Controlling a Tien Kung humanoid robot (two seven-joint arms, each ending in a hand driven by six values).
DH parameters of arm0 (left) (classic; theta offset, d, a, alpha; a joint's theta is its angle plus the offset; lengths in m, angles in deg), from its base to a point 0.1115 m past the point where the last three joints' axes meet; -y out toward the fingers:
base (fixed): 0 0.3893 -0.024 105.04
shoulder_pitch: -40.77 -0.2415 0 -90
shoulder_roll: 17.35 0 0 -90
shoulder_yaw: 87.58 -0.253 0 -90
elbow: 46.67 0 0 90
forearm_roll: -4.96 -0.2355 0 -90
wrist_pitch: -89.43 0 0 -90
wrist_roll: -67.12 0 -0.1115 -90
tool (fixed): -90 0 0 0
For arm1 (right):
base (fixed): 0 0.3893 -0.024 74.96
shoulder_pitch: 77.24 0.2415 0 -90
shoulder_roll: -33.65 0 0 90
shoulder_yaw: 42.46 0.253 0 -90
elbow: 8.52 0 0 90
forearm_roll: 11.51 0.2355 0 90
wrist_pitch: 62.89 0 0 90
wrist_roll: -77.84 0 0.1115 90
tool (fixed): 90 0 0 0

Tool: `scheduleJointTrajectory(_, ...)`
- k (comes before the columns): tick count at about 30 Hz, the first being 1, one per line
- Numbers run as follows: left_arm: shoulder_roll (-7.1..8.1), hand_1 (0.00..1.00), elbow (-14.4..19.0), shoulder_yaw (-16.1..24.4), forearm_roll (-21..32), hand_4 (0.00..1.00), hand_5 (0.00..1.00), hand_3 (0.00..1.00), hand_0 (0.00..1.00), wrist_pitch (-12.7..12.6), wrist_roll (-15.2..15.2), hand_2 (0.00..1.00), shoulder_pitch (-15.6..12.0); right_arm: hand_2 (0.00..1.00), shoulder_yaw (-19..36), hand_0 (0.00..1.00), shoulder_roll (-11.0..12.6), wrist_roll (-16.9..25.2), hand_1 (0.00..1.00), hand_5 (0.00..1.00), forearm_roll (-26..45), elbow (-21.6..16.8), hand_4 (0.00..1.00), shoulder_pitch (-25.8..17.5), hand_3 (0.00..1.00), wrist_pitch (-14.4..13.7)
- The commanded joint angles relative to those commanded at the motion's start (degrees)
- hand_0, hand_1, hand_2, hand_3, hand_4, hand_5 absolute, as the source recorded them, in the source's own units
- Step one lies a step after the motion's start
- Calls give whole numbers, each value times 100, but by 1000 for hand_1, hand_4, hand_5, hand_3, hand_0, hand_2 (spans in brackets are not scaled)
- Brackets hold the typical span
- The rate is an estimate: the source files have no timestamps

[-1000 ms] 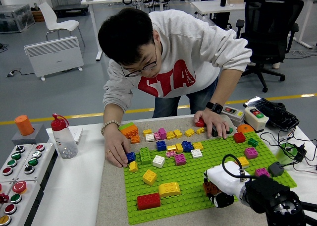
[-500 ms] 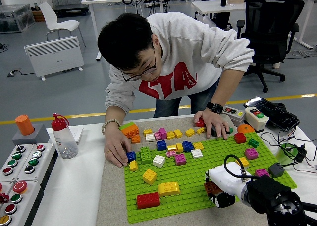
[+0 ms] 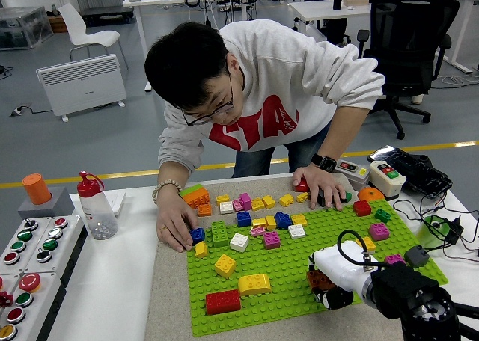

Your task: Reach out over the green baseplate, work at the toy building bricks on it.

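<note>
- Looking down from the head view, the green baseplate (image 3: 299,270) lies flat on a speckled beige mat (image 3: 168,281) on the white table (image 3: 105,296); its surface is a regular grid of round studs.
- The right hand (image 3: 329,285), with a white glossy shell over black joints and a looped black cable, reaches in from the lower right corner over the plate's near right part. Its fingers are curled around a small dark red brick (image 3: 319,280), which sits at or just above the studs; I cannot tell whether it touches them.
- The left arm does not appear.
- Blocky plastic bricks stand scattered on the plate: a long red brick (image 3: 224,301) near the front edge, a rounded yellow brick (image 3: 254,284) just beside it, a yellow cube (image 3: 225,265), a white brick (image 3: 239,242), a magenta brick (image 3: 272,239), a tall green brick (image 3: 219,233).
- A person in a white sweatshirt leans over the far side. One hand (image 3: 174,225), with a bead bracelet at the wrist, presses on a blue brick (image 3: 197,235) at the plate's left edge. The other hand (image 3: 320,184), with a dark watch, rests flat at the plate's far edge.
- On the left of the table stand a clear plastic bottle (image 3: 96,208) with a red cap and a grey button panel (image 3: 30,262) with round red and green buttons.
</note>
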Motion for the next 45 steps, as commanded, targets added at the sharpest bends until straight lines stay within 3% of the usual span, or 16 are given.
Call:
scheduleJointTrajectory(18, 0, 689, 0, -11, 8, 284, 998, 563, 651, -6, -8, 670, 28, 765, 26, 648, 13, 0, 712, 247, 15, 106, 517, -2, 520, -78)
scheduleJointTrajectory(19, 0, 689, 0, -12, 8, 284, 998, 563, 651, -6, -9, 670, 29, 800, 27, 799, 14, 0, 762, 249, 13, 105, 520, -2, 519, -80)
scheduleJointTrajectory(24, 0, 689, 0, -10, 10, 284, 998, 563, 651, -7, -10, 670, 34, 800, 27, 799, 27, 0, 762, 249, 29, 85, 520, -5, 519, -74)
scheduleJointTrajectory(25, 0, 689, 0, -10, 10, 284, 998, 563, 651, -7, -10, 670, 35, 832, 24, 864, 28, 0, 797, 248, 34, 83, 523, -6, 520, -72)
scheduleJointTrajectory(45, 2, 690, 0, -6, -1, 283, 998, 562, 651, -5, -11, 670, 44, 862, -14, 926, 27, 0, 833, 255, 112, 134, 526, -14, 524, -73)
